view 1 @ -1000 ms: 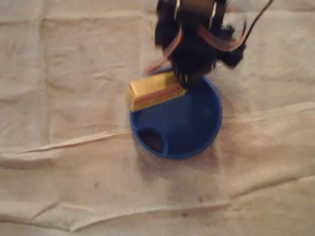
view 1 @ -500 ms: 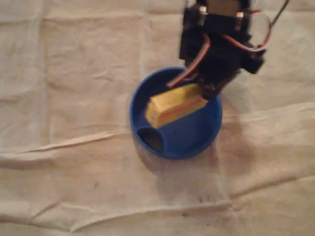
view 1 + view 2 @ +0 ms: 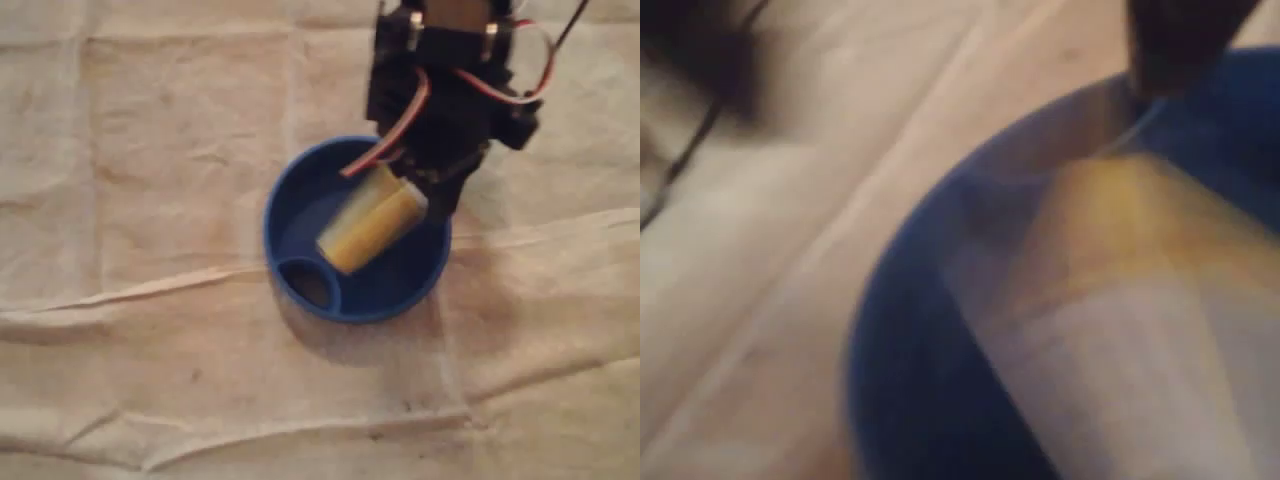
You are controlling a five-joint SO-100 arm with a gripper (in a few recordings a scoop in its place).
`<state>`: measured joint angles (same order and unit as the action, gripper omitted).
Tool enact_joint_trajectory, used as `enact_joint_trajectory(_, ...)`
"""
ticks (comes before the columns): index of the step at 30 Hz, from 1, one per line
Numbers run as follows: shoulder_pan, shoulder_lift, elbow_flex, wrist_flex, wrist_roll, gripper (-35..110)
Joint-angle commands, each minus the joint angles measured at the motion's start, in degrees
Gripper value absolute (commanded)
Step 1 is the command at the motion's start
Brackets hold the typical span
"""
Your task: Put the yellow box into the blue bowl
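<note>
**Box inside the bowl's rim, grip unclear**

The left of the overhead view is creased cloth [image 3: 150, 200] over the bench. At the middle sits the blue bowl [image 3: 285, 215], with a small hollow pocket [image 3: 308, 285] at its lower-left rim. The yellow box [image 3: 370, 222] lies slantwise within the bowl's outline. Its lower end points toward that pocket and its upper end is tucked under the fingers [image 3: 440, 188], which reach in from the upper right on the black arm [image 3: 440, 80].

The slant probably comes from the box being let go and tipping as it drops toward the bowl's floor. The box is smeared, though, so I cannot tell whether it rests on the floor or hangs just above it. Nor can I tell whether the fingers are clamped on it or apart. The blurred wrist view gives just a dark fingertip above yellow against blue. On this showing the task is nearly done. What is left is a lift clear of the rim.
</note>
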<state>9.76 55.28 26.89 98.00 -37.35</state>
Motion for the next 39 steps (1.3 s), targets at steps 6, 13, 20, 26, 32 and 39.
enact_joint_trajectory(6,0.79,3.34,-3.43,-0.09,0.44,19)
enact_joint_trajectory(13,2.46,7.38,-3.43,1.67,0.44,0)
enact_joint_trajectory(20,3.69,17.58,-2.72,2.72,3.16,0)
enact_joint_trajectory(26,3.43,29.71,-2.55,2.99,8.44,0)
enact_joint_trajectory(32,3.34,39.46,-1.14,3.08,12.04,0)
enact_joint_trajectory(39,2.9,56.43,13.89,2.99,14.15,0)
